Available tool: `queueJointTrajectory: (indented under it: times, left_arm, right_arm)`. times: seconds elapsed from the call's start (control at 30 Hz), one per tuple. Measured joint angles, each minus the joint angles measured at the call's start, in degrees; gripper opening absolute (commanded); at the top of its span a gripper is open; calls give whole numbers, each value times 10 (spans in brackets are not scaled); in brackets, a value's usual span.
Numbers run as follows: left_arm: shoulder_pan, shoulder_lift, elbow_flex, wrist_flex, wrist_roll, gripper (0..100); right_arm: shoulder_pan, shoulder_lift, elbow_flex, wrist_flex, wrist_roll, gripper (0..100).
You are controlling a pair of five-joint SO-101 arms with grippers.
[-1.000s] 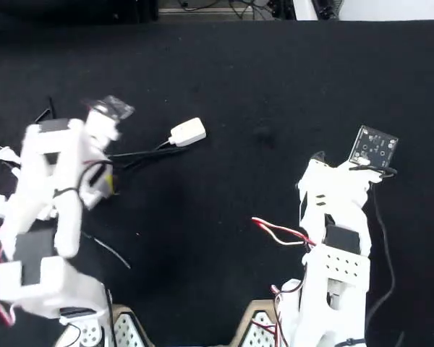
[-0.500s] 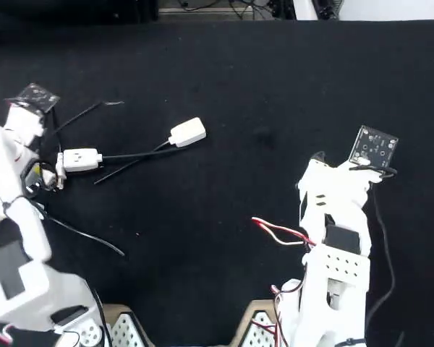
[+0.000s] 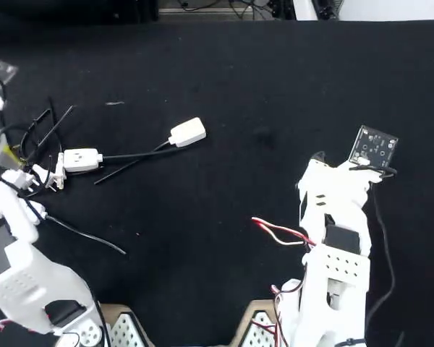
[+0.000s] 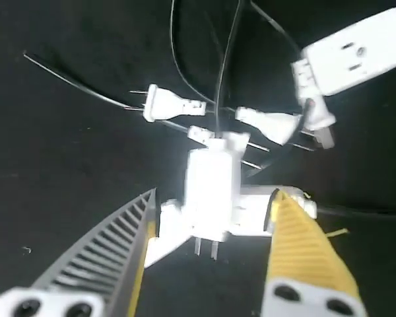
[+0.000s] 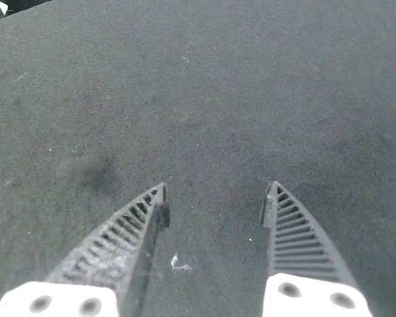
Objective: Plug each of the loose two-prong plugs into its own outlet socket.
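Swinging out toward the worktop (image 3: 275, 87) edge, the left tool (image 4: 214, 198) is hovering spread astride a white plug (image 4: 211, 175); the right tool (image 5: 218, 191) is idling, spread.

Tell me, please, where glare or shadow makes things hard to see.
High view: the black cables almost vanish against the dark table. Left wrist view: the white plugs glare, losing surface detail. Right wrist view: even light, no glare.

Soft even overhead light, white plug (image 4: 211, 191) overexposed, black table (image 3: 239, 72) matte, shadows faint.
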Motion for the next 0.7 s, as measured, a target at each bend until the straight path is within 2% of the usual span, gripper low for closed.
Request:
queueJointTrajectory:
  times: [0.17, 0.3, 0.37, 0.47, 0.63, 0.7]
  left_arm:
    - [90, 0, -35, 96, 81, 274]
    - [207, 0, -6, 105, 218, 274]
    - [270, 0, 40, 77, 266, 274]
    - [340, 0, 98, 1, 292, 278]
    - [362, 0, 200, -180, 299, 278]
    - [387, 0, 229, -229, 310, 278]
  right_arm:
    - [0, 0, 0, 0, 0, 223]
    - [0, 0, 0, 0, 0, 223]
    - [0, 0, 0, 0, 0, 223]
    - [0, 0, 0, 0, 0, 223]
    - [0, 0, 0, 0, 0, 223]
    - [0, 0, 0, 0, 0, 223]
